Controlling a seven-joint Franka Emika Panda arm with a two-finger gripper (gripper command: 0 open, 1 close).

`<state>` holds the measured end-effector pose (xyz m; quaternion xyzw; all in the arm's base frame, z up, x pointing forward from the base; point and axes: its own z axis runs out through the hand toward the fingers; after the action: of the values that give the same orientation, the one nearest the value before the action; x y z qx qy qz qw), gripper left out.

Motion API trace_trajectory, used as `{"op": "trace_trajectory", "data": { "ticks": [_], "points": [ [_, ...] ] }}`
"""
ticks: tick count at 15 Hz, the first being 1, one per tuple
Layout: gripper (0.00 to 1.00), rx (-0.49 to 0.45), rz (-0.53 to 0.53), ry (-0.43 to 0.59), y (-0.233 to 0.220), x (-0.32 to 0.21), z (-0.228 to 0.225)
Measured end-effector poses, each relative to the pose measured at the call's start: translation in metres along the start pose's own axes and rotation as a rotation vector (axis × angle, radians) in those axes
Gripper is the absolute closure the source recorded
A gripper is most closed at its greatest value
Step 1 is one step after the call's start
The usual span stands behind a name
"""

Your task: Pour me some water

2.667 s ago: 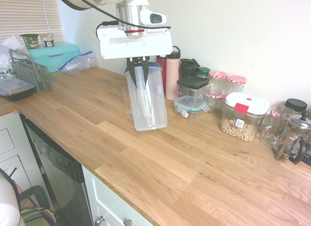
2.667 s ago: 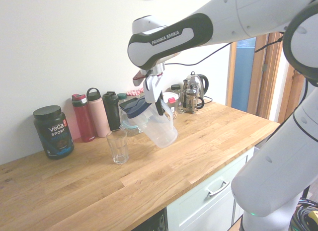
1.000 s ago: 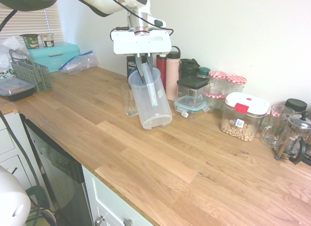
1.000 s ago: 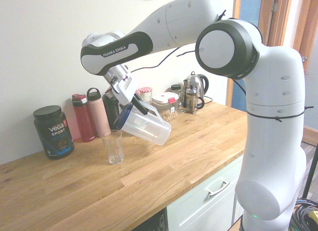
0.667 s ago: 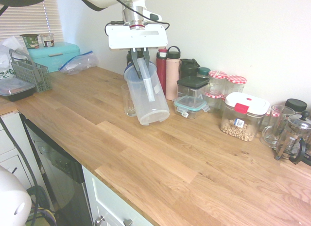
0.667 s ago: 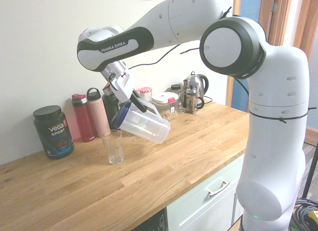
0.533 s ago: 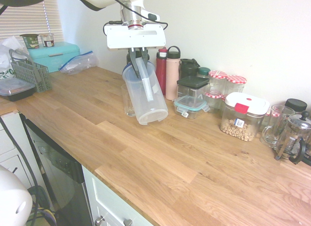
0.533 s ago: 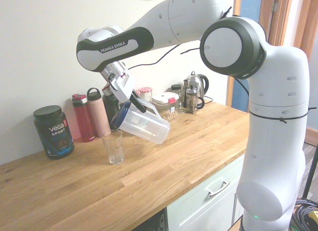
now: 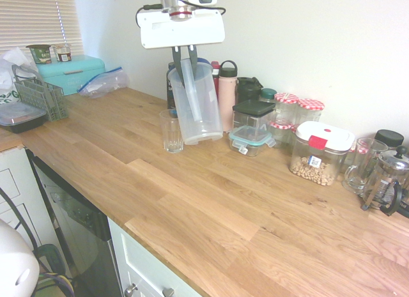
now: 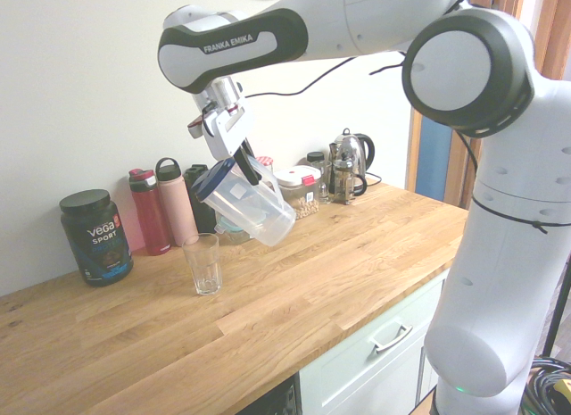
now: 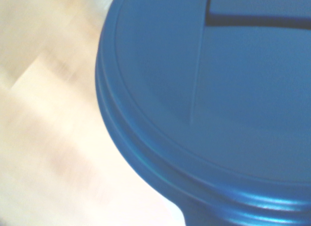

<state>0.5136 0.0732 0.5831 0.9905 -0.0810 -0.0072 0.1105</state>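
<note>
My gripper (image 9: 183, 54) (image 10: 243, 161) is shut on the handle of a clear plastic pitcher (image 9: 195, 105) (image 10: 247, 203) with a blue lid (image 11: 214, 99). The pitcher hangs tilted in the air, lid end higher, just above and behind an upright clear drinking glass (image 9: 172, 131) (image 10: 206, 264) on the wooden counter (image 9: 211, 201). No water shows in the pitcher or the glass. The blue lid fills most of the wrist view.
Along the wall stand a black Vega tub (image 10: 95, 236), red and pink bottles (image 10: 150, 211) (image 9: 227, 96), jars, food containers (image 9: 320, 152) and a French press (image 9: 386, 179). A teal box (image 9: 67, 73) and crate (image 9: 39, 96) sit far left. The counter's front edge runs close by.
The arm has risen and drawn back toward the wall, carrying the pitcher higher above the glass. The glass has not moved.
</note>
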Motion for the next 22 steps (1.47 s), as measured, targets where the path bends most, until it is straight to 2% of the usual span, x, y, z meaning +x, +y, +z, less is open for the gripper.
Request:
{"op": "trace_trajectory", "data": {
  "ticks": [2, 6, 9, 12, 17, 22],
  "points": [
    [1.0, 0.078, 0.09, 0.008, 0.035, 0.012, 0.007],
    [1.0, 0.241, 0.304, 0.043, 0.135, 0.011, 0.007],
    [1.0, 0.354, 0.464, 0.097, 0.192, 0.004, 0.039],
    [1.0, 0.441, 0.616, 0.168, 0.23, -0.01, 0.085],
    [1.0, 0.532, 0.804, 0.339, 0.241, -0.055, 0.15],
    [1.0, 0.487, 0.779, 0.296, 0.225, -0.087, 0.172]
  ]
}}
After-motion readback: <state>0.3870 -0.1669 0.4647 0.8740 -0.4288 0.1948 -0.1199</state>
